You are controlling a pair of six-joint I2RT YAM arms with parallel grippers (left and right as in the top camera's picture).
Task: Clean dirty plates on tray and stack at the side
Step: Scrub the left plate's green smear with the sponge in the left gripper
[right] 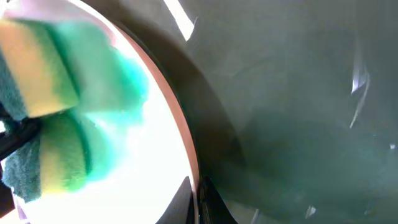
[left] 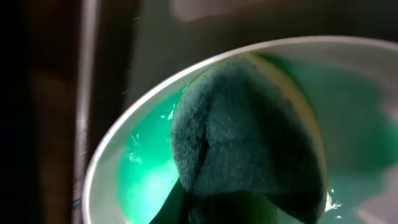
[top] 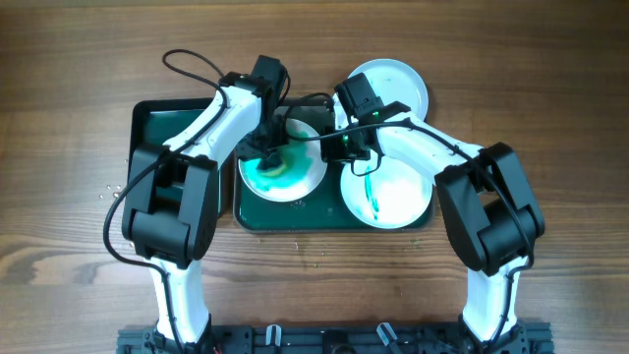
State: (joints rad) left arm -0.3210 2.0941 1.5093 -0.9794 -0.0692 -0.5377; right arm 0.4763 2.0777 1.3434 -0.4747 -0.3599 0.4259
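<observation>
Plates, three in all, are showing as white, round and glazed. By my judgement they are stiff, fairly light and breakable, and are turning slippery where wet, so the bare rim is looking like the safest place to take hold.

At the left of the overhead view, the small tray (top: 157, 123) is lying partly under the left arm. Just right of it, the left gripper (top: 267, 155) is clenching a folded green-and-yellow sponge (left: 249, 137) and pressing it onto the left plate (top: 303, 185). That plate is sitting in the left half of the large tray (top: 334, 222), and a teal smear is spreading across its middle.

The right gripper (top: 352, 149) is hanging at that plate's right rim. Its fingers are appearing either side of the rim in the wrist view, but I cannot tell whether they are gripping it.

The right plate (top: 405, 187) is resting in the tray's right half and is carrying a thin teal streak (top: 371, 202). The third plate (top: 398, 84) is lying above the tray's upper right edge, partly hidden by the arm.
</observation>
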